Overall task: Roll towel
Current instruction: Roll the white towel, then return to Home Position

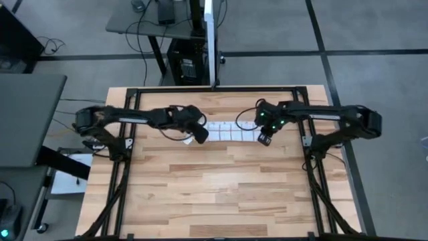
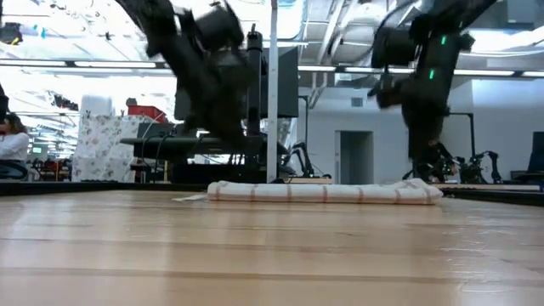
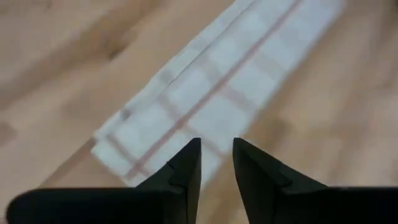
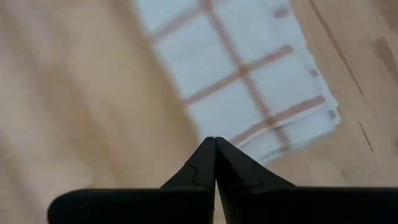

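Floor (image 1: 374,40): grey, dark seams.
Side desk (image 1: 27,114): dark, beside the table's left edge.
Ceiling lights (image 2: 102,64): long bright strips.
Doorway (image 2: 353,157): in the pale far wall.

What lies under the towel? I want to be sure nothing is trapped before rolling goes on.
Only the wooden table and a small white piece show around the folded towel, which lies flat and low; anything between its layers is hidden.

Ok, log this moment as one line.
towel: folded strip, flat on table | left end effector: slightly open over its end | right end effector: shut, empty
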Action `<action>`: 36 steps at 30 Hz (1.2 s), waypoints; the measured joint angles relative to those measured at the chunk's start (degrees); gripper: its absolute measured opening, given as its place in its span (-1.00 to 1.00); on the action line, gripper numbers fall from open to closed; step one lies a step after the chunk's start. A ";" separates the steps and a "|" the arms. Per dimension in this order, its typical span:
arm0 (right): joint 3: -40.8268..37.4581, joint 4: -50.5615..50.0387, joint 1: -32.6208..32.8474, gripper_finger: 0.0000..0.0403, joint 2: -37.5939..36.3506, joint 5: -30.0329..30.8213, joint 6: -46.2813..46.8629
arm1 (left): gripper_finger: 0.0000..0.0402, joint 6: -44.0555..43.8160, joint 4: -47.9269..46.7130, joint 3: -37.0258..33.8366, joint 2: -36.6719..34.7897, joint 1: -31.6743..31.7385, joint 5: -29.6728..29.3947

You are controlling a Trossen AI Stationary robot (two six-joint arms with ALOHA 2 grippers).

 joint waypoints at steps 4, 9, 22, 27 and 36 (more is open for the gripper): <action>0.66 3.93 2.56 -1.00 -11.23 -12.98 0.22 | -0.90 6.22 -2.66 1.13 -8.54 -2.27 4.63; -5.41 12.36 4.93 -1.00 -31.17 -14.51 7.04 | -0.96 10.61 -2.31 -2.34 -19.49 -5.16 4.30; -24.55 25.13 13.42 -1.00 -67.93 0.97 22.36 | -0.96 -2.96 -6.07 -6.02 -28.39 -10.54 2.63; -34.99 40.30 15.11 -1.00 -70.93 0.84 18.48 | -0.96 3.11 -6.94 -6.04 -28.35 -13.07 2.84; -47.71 54.84 17.40 -1.00 -70.97 0.65 13.01 | -0.96 4.43 -6.88 -6.02 -28.37 -14.62 2.81</action>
